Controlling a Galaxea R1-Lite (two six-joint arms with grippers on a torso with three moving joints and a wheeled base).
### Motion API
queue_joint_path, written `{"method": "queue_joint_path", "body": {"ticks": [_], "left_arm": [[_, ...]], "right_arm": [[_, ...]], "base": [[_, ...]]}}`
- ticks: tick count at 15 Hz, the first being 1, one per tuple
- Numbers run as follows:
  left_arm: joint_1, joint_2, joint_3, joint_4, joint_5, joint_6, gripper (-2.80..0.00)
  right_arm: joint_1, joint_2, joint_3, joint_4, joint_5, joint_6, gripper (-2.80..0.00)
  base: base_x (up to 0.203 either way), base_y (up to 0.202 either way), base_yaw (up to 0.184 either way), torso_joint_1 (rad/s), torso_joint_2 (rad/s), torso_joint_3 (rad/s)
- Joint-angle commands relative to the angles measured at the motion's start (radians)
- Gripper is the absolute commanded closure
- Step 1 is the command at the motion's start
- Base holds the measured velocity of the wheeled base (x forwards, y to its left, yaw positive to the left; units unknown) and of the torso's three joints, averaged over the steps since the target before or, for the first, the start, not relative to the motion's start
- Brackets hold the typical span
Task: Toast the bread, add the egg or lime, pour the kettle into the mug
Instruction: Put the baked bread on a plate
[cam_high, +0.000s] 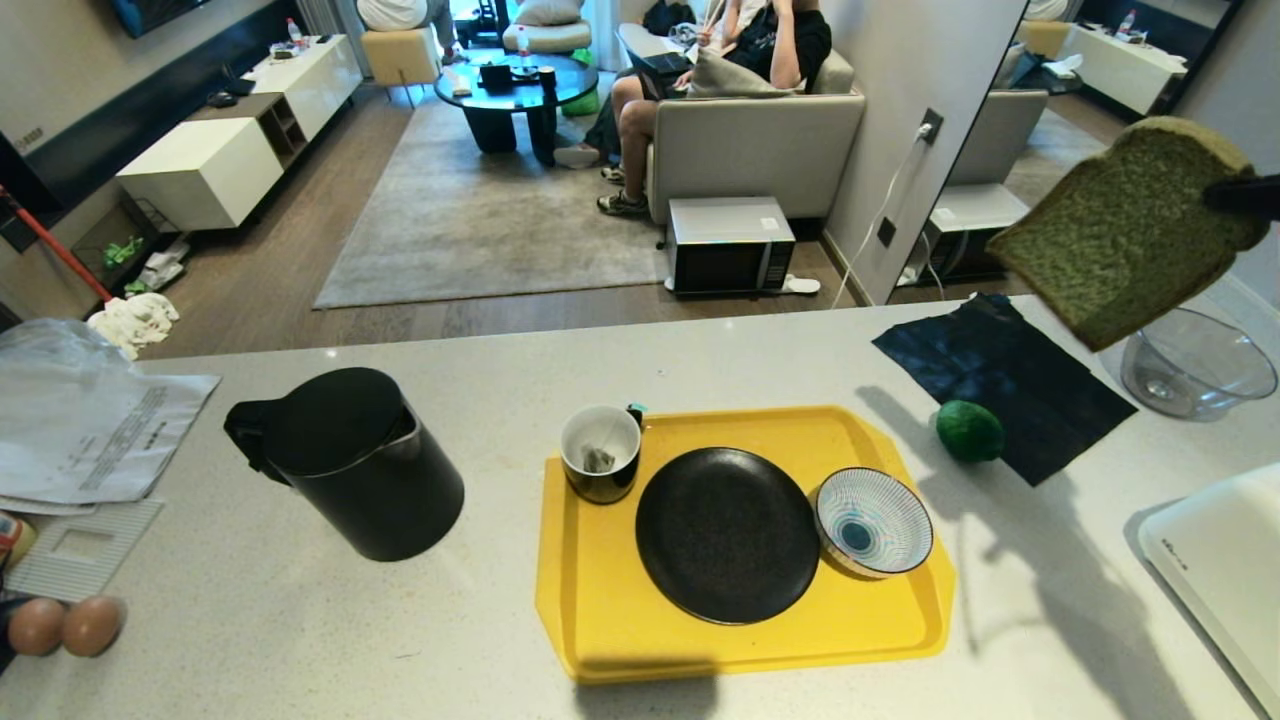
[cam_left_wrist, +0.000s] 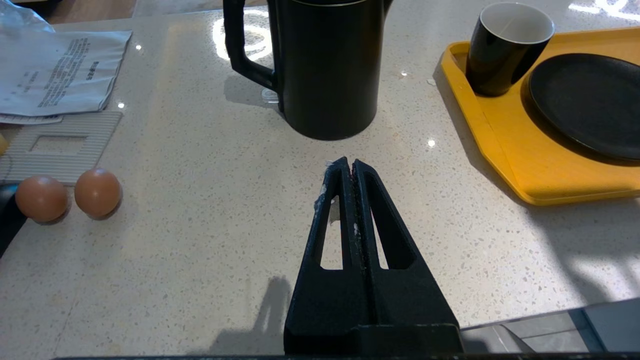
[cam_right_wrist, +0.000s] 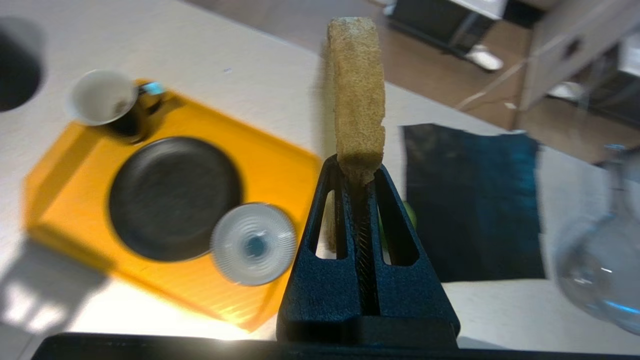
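Above the counter's right side, the right tool (cam_right_wrist: 357, 172) pinches the bread (cam_high: 1125, 235) tilted, crust edge up.

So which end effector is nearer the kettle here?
Left. The left end effector hangs shut just in front of the kettle; the right end effector holds the bread high over the counter's far right.
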Motion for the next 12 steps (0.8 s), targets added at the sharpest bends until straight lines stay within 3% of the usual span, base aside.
{"method": "queue_joint_path", "body": {"ticks": [1,3,9,12], "left_arm": [[0.0,-0.001,0.017,-0.001,0.0,0.0,0.0],[0.0,-0.001,0.017,-0.001,0.0,0.0,0.0],[0.0,-0.001,0.017,-0.001,0.0,0.0,0.0],[0.0,-0.001,0.017,-0.001,0.0,0.0,0.0]], "right_arm": [[0.025,-0.032,0.06,0.007,0.021,-0.001,0.0],[0.091,-0.06,0.138,0.009,0.007,0.003,0.0],[0.511,-0.146,0.411,0.004,-0.285,-0.026,0.0],[0.641,-0.14,0.518,-0.002,-0.366,-0.041,0.0]], "base": [[0.0,0.0,0.0,0.0,0.0,0.0],[0.0,0.0,0.0,0.0,0.0,0.0],[0.0,0.0,0.0,0.0,0.0,0.0],[0.0,0.0,0.0,0.0,0.0,0.0]]}}
